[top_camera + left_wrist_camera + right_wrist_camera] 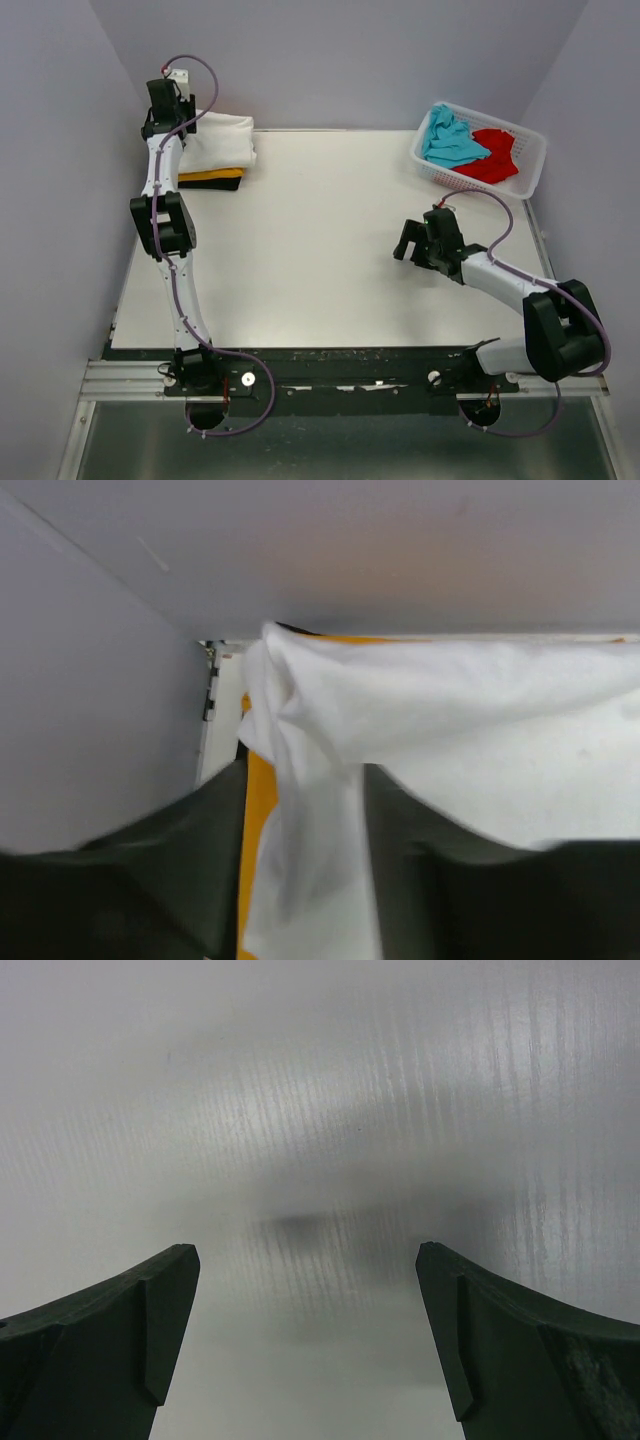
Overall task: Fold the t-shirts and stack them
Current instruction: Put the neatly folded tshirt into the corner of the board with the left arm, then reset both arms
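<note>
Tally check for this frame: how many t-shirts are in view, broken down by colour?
white t-shirt: 1
orange-yellow t-shirt: 1
black t-shirt: 1
turquoise t-shirt: 1
red t-shirt: 1
Total: 5

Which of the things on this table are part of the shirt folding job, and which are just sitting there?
Part of the job: white shirt, yellow shirt, black shirt, turquoise shirt, red shirt.
Just there: basket, holding the last two.
</note>
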Robot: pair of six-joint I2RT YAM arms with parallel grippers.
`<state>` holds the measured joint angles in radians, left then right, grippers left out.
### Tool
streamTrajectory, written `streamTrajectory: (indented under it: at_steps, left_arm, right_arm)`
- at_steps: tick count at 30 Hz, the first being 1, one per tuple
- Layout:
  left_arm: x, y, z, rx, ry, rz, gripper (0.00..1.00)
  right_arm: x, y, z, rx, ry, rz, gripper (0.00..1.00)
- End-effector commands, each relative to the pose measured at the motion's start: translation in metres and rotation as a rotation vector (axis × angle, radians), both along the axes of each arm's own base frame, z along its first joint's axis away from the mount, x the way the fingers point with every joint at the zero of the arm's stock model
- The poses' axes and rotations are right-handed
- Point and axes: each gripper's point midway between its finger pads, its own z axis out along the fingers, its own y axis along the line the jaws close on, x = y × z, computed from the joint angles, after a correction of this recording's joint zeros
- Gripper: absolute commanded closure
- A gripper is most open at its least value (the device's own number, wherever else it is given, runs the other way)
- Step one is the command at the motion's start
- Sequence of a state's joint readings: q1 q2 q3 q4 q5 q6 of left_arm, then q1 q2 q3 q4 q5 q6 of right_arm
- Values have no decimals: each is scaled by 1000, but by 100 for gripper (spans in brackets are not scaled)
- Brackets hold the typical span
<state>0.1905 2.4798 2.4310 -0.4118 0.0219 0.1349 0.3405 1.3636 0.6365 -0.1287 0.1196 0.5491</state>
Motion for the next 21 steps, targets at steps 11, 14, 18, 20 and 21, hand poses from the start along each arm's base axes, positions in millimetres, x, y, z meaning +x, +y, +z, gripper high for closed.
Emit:
streamTrajectory:
  at_steps: [11, 14, 18, 20, 21]
  left_arm:
    - [-54, -40, 148, -265, -258, 29, 1]
    - [-85, -76, 173, -388, -297, -68, 1]
    - [-131, -114, 175, -508, -249, -91, 1]
    - [-162, -133, 163, -563, -211, -61, 1]
    - [-175, -146, 154, -583, -194, -68, 1]
  right_arm:
    - [2, -11, 39, 8, -99, -67, 0]
    - [-4, -9, 52, 42, -133, -57, 0]
    - [-13, -13, 71, 66, -202, -62, 0]
    - [-18, -14, 80, 84, -236, -61, 0]
    - [-21, -15, 84, 92, -253, -62, 0]
